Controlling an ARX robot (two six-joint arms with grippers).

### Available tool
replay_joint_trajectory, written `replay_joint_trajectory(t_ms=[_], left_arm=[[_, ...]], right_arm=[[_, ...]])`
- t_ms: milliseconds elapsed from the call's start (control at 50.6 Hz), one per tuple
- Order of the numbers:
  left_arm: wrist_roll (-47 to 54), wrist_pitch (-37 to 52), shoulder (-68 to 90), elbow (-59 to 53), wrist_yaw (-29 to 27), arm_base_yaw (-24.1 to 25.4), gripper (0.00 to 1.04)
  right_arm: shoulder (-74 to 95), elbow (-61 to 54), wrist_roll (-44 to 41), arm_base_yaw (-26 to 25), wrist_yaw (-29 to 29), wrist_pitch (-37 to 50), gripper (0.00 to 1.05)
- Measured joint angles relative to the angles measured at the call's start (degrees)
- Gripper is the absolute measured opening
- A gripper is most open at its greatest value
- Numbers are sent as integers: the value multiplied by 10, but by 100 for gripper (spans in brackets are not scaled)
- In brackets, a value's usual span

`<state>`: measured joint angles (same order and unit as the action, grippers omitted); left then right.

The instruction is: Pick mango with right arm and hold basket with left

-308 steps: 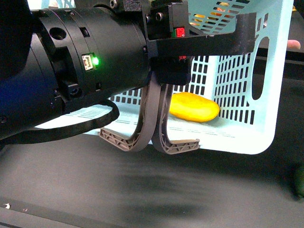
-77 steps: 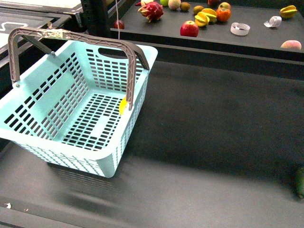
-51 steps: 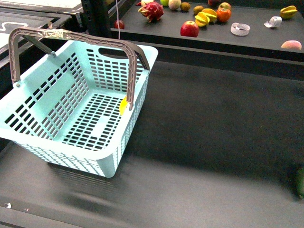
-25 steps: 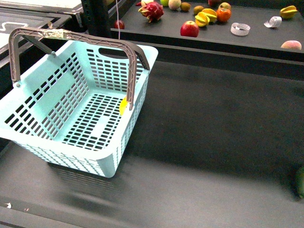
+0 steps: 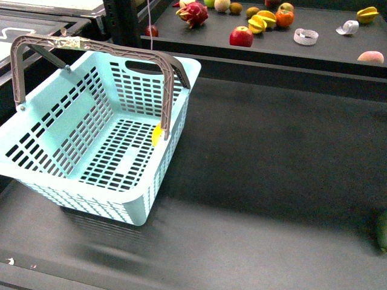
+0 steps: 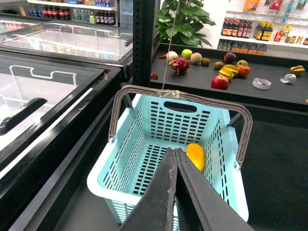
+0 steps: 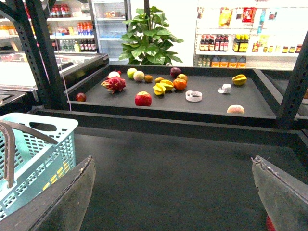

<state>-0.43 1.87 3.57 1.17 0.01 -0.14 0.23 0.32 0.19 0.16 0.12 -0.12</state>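
The light-blue basket (image 5: 97, 130) stands on the dark table at the left, both grey-brown handles (image 5: 91, 45) raised. The yellow mango (image 5: 156, 134) lies inside against its right wall, mostly hidden by a handle in the front view; it shows plainly in the left wrist view (image 6: 195, 156). My left gripper (image 6: 174, 153) is shut and empty, held back from the basket's (image 6: 144, 144) near side. My right gripper (image 7: 173, 166) is wide open and empty over bare table, to the right of the basket (image 7: 33, 149). Neither arm shows in the front view.
A raised shelf at the back (image 5: 326, 51) holds a red apple (image 5: 240, 37), a dragon fruit (image 5: 192, 13), star-shaped fruits (image 5: 260, 23), a tape roll (image 5: 305, 37) and a peach (image 5: 370, 57). A dark green fruit (image 5: 381, 231) lies at the table's right edge. A black upright post (image 5: 124, 21) stands behind the basket.
About six seconds ago the left arm filled the front view close to the basket handles; it is now out of that view. Over the last second and a half nothing has moved.
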Motion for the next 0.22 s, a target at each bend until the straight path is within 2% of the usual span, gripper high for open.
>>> replay_joint_trajectory(t_ms=[218], left_arm=[[0,-17,-32,0,0,0,4]], right_arm=[[0,0,0,0,0,0,97]])
